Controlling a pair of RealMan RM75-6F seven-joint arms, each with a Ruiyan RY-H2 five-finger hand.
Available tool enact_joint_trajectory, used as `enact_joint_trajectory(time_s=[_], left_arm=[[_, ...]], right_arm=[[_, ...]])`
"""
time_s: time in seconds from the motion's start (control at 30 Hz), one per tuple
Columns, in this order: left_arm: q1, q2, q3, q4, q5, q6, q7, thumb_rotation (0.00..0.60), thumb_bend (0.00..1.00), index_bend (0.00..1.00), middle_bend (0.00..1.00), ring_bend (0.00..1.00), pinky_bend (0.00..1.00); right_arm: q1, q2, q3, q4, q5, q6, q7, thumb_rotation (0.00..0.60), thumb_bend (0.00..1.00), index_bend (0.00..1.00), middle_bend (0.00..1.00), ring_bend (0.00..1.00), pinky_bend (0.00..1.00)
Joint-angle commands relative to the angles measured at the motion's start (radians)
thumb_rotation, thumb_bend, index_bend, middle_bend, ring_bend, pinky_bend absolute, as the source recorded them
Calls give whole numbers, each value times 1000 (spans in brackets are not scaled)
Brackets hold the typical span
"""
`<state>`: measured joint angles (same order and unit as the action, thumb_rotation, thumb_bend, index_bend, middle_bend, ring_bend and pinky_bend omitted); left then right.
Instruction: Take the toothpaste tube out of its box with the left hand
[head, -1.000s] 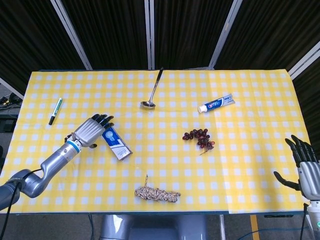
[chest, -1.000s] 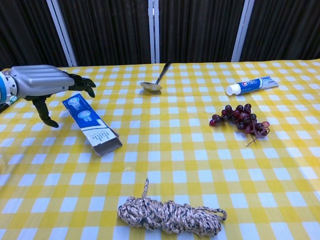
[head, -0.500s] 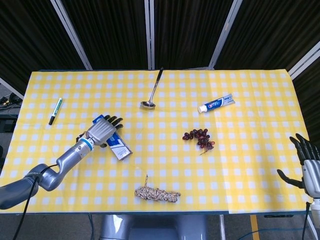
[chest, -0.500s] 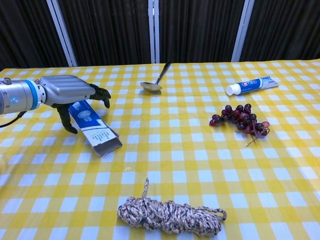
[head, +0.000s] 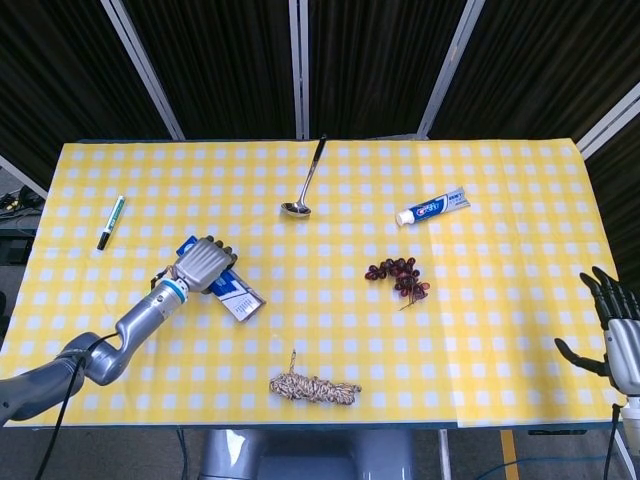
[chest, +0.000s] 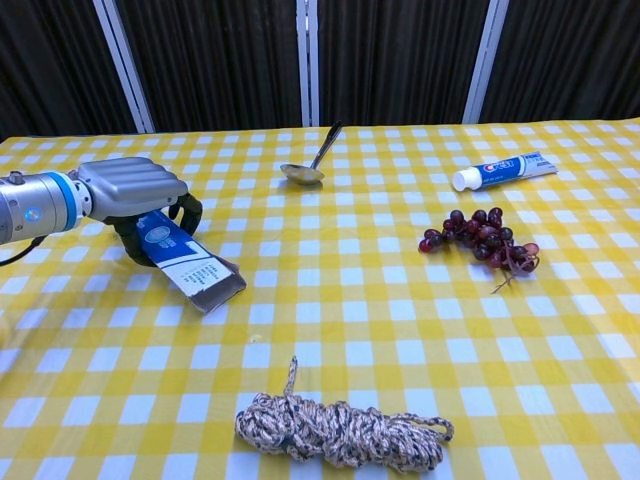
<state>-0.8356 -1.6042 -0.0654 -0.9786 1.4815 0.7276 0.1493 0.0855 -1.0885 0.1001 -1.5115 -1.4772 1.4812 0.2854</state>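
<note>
on the left side of the table, your left hand has dropped from hovering above the toothpaste box to wrapping its fingers around the far end. the open flap faces the near edge. oddly, a toothpaste tube already lies far right by the grapes. your right hand stays released, holding nothing.

Left hand on box; toothpaste tube far right.
</note>
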Motion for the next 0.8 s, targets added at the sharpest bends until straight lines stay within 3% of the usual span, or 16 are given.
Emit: enact_joint_trajectory(time_s=[0.03,0.47,0.8], left_arm=[[8,5,6,1,3,23,3,600,307,508,366,343,369],[27,179,-16,-182,-13,118,96,600,307,506,366,342,369],[45,381,-32,-361,-12,202,332,600,306,477,342,342,363]], right_arm=[[-1,0,-1,-3,-4,3,-2,600,117,25,0,0,0],[-13,11,-8,-24,-37,37,2,600,117,26,0,0,0],[-28,26,-17,-47,-76,81,15,600,118,26,0,0,0]])
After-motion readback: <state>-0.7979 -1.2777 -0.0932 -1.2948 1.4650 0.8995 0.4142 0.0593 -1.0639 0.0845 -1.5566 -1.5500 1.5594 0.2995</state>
